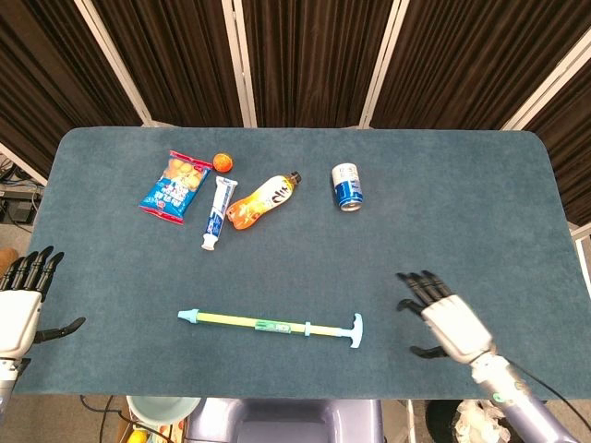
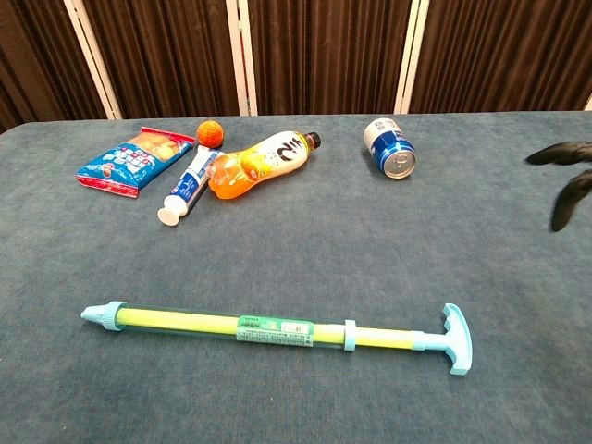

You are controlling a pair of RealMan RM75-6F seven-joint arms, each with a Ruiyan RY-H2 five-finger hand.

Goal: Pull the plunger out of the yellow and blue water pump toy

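Observation:
The water pump toy (image 1: 259, 323) (image 2: 231, 324) lies flat near the table's front edge, a yellow tube with a pale blue nozzle on its left end. Its plunger handle (image 1: 355, 330) (image 2: 454, 339), a pale blue T-piece, sticks out on the right. My right hand (image 1: 443, 318) hovers over the table to the right of the handle, fingers spread, holding nothing; only its dark fingertips (image 2: 566, 176) show at the chest view's right edge. My left hand (image 1: 20, 300) stays off the table's left edge, fingers apart and empty.
At the back of the table (image 1: 462, 212) lie a snack bag (image 1: 174, 186), a small orange ball (image 1: 223, 162), a toothpaste tube (image 1: 217, 214), an orange drink bottle (image 1: 262, 200) and a blue can (image 1: 347, 186). Dark curtains hang behind.

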